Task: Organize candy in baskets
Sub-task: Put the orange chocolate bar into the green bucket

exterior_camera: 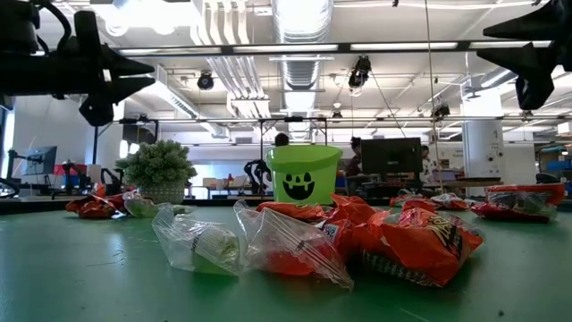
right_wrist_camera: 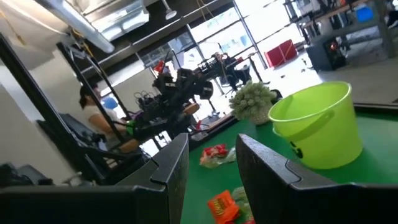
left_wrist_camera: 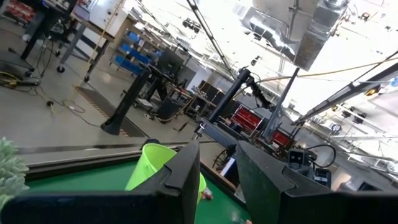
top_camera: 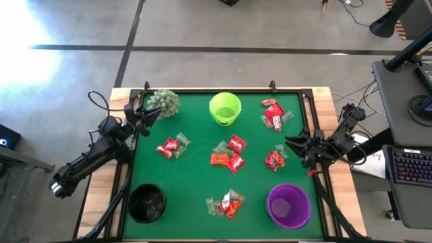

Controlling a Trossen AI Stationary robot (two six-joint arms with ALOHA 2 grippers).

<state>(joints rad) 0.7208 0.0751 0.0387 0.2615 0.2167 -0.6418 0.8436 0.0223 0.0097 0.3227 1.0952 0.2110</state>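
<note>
Looking straight down on a green table (top_camera: pixel 196 172) with a raised dark rim. Lime green basket (top_camera: pixel 225 108) near the far edge, black basket (top_camera: pixel 147 202) in the near left corner, purple basket (top_camera: pixel 289 205) in the near right corner. Candy (top_camera: pixel 228 155) scattered in loose clusters across the middle, with bare green lanes between clusters and baskets. Spiky plant (top_camera: pixel 163 102) at the far left corner. Left gripper (top_camera: pixel 150 116) raised at the left rim beside the plant, fingers (left_wrist_camera: pixel 186 180) parted a narrow gap, holding nothing. Right gripper (top_camera: pixel 292 143) raised over the right rim, fingers (right_wrist_camera: pixel 174 163) likewise slightly apart, empty.
</note>
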